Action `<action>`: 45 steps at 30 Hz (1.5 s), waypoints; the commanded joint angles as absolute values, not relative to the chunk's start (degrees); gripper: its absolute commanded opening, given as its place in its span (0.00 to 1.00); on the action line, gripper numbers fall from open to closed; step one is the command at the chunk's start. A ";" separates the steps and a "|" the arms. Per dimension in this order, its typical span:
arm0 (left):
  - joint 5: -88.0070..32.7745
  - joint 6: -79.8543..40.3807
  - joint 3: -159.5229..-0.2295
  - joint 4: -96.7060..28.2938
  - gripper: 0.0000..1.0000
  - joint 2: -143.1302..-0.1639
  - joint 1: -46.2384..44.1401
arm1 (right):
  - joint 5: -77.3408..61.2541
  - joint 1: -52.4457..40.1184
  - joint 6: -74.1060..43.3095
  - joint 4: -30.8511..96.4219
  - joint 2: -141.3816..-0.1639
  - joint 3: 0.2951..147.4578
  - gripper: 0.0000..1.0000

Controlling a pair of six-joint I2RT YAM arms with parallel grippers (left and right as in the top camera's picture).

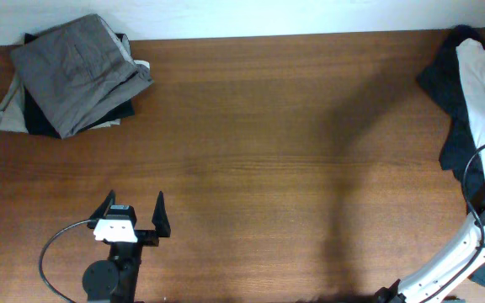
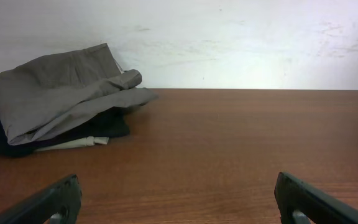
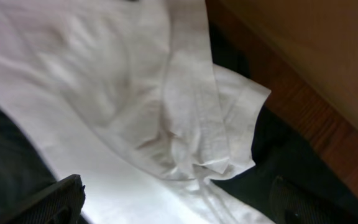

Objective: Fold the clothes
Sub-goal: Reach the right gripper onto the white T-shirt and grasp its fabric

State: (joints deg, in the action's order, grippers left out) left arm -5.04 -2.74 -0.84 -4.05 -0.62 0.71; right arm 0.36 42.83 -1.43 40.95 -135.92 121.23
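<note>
Brown wooden table [image 1: 268, 168] (faintly glossy) against a white wall [image 2: 229, 43].

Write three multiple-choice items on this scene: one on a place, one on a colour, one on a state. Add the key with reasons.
1. Where does the white T-shirt lie?
A. mid-table
B. at the table's right end, on a dark garment
C. on the floor

2. What colour are the folded trousers topping the left pile?
A. grey-brown
B. red
C. yellow

3. How do the left gripper's fingers stand?
A. shut on the T-shirt
B. shut on the trousers
C. open, empty

Key: 1 B, the overhead view shows it there atop dark cloth; 2 A, the overhead and left wrist views both show that tone; 3 C, the fingers stand apart over bare wood.
</note>
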 commanded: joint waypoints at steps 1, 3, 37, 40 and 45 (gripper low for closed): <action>-4.67 -2.04 -0.49 -4.14 0.99 -0.36 0.38 | -4.14 45.50 -1.28 40.25 -137.71 121.82 0.98; -4.67 -2.04 -0.49 -4.14 0.99 -0.36 0.38 | -5.23 46.35 -1.30 40.25 -139.02 121.82 0.99; -4.67 -2.04 -0.49 -4.14 0.99 -0.36 0.38 | -10.70 48.03 -1.54 33.69 -141.32 121.84 0.89; -4.67 -2.04 -0.49 -4.14 0.99 -0.36 0.38 | -10.70 47.90 -1.52 34.48 -140.86 121.84 0.89; -4.67 -2.04 -0.49 -4.14 0.99 -0.36 0.38 | -10.07 47.75 -1.52 34.72 -140.49 122.87 0.89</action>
